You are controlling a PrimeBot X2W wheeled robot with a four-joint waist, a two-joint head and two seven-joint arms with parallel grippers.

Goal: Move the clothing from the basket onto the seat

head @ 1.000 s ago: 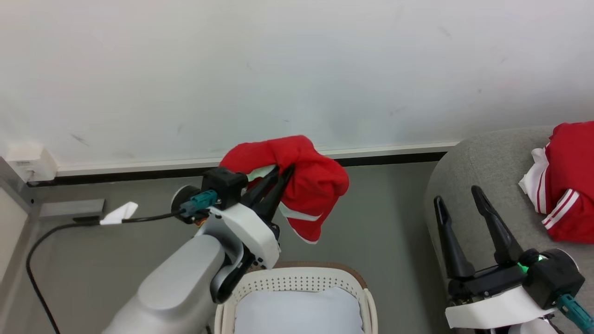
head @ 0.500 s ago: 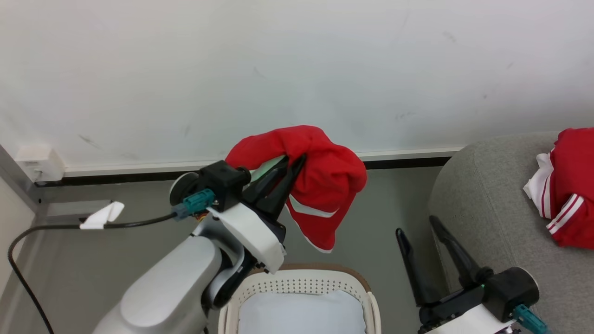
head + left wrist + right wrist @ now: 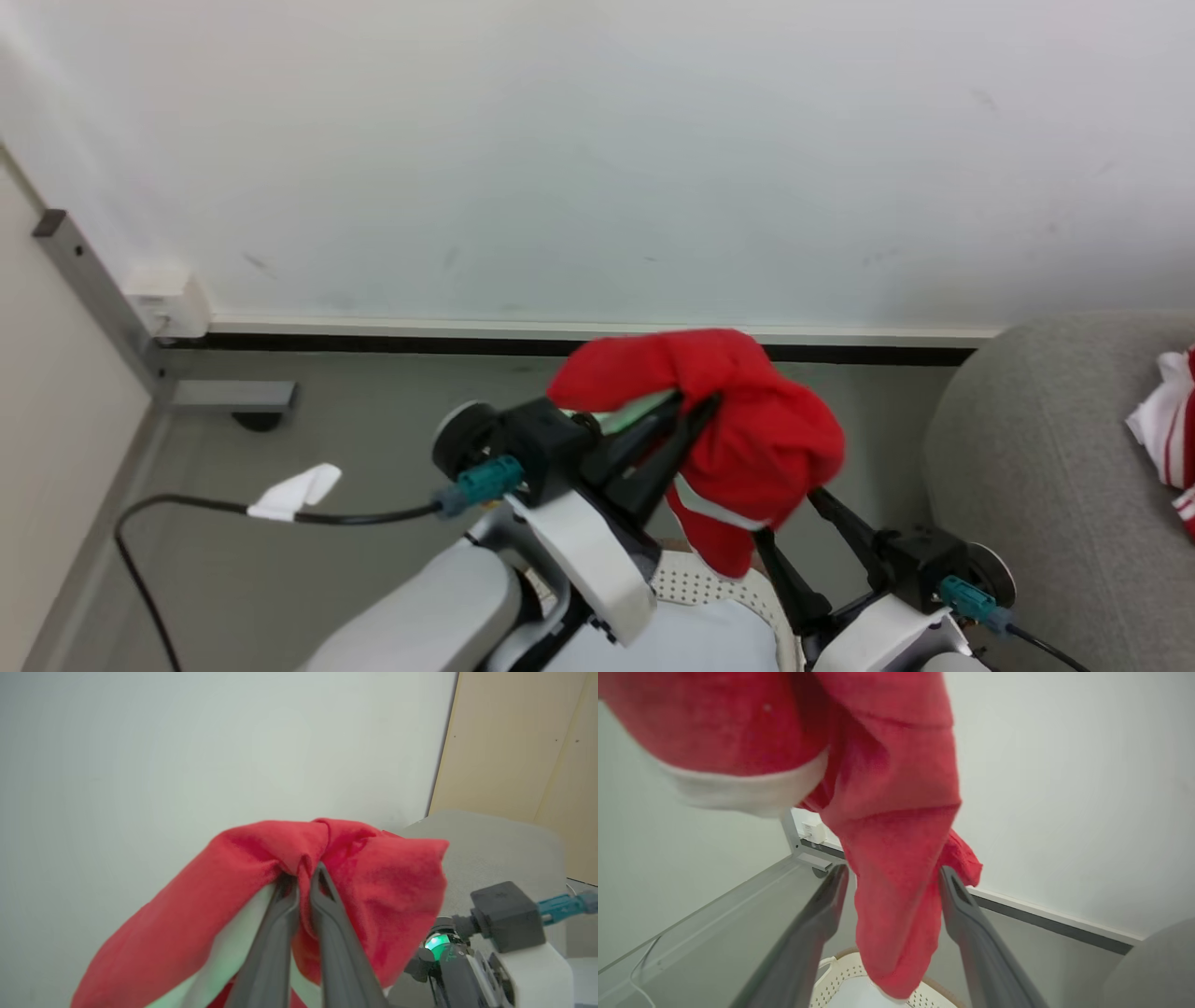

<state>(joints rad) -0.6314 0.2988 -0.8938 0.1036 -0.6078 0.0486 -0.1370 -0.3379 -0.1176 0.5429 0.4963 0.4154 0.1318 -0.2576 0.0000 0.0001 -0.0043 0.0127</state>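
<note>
Plain white wall [image 3: 597,140] across twelve o'clock, white skirting [image 3: 373,328] over a black strip [image 3: 373,343] at its foot, grey floor [image 3: 355,429] below, white socket box [image 3: 168,301] at ten o'clock, grey metal post [image 3: 93,289] beside it, tagged black cable [image 3: 373,516] at eight o'clock

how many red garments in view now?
2: one garment hanging from the shut left gripper above the basket, another on the seat at the head view's right edge. Basket partly hidden.

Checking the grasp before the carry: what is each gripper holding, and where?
The left gripper is shut on a bunched fold of the soft red garment; the open right gripper holds nothing.
</note>
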